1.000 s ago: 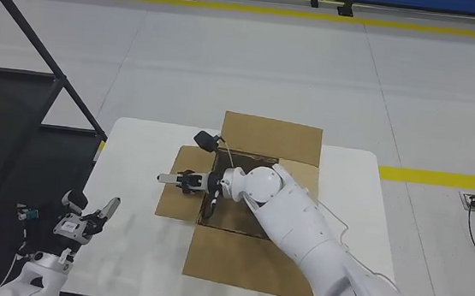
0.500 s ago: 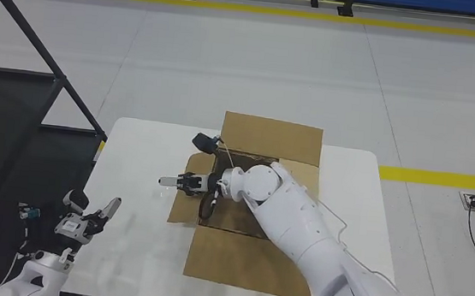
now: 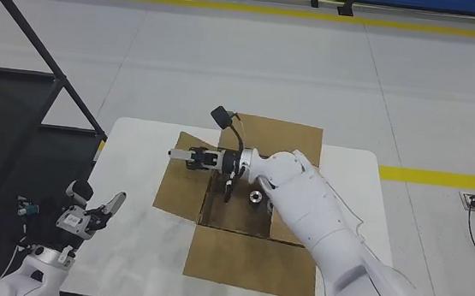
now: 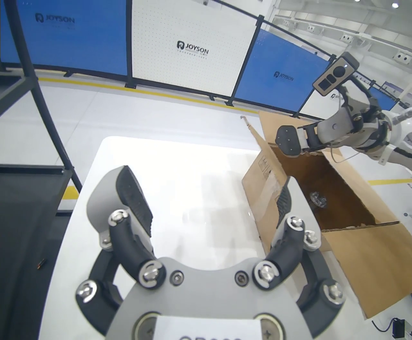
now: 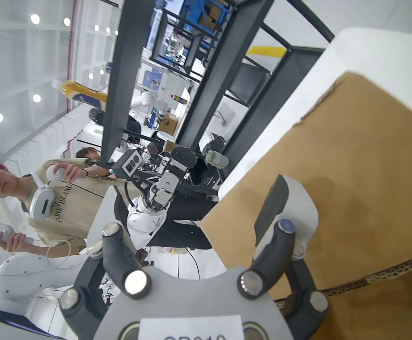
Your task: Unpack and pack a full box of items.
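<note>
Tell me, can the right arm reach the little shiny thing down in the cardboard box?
Probably yes. The cardboard box is open on top with its flaps spread, nothing covers the little shiny thing on its floor, and the right end effector hangs open over one flap beside the opening.

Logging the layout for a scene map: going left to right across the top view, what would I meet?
left gripper → right gripper → small round item → floor socket

The matt brown cardboard box point(image 3: 248, 261) rests on a smooth, glossy white table point(image 3: 133, 164).
</note>
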`<act>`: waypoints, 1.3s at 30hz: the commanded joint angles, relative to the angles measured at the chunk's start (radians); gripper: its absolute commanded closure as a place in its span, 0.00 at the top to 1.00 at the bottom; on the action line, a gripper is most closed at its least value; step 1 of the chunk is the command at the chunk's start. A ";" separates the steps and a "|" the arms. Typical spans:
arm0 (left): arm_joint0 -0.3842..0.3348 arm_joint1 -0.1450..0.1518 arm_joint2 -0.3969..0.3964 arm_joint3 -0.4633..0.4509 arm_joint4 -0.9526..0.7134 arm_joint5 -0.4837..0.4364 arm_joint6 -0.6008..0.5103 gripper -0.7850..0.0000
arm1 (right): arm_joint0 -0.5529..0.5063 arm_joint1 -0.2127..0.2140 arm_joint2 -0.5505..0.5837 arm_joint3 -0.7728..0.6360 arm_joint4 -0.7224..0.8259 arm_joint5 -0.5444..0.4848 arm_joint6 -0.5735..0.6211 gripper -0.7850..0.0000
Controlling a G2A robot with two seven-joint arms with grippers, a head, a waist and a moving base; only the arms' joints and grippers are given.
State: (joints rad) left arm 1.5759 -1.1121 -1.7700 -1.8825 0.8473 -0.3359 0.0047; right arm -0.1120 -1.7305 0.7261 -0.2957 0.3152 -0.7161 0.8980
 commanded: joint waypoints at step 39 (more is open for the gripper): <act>-0.602 -0.042 0.615 0.123 -0.125 -0.067 -0.471 1.00 | -0.600 0.504 0.715 -0.845 -0.033 -0.037 -0.085 1.00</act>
State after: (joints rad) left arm 0.9742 -1.1540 -1.1550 -1.7600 0.7222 -0.4027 -0.4660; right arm -0.7118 -1.2261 1.4416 -1.1408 0.2826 -0.7532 0.8130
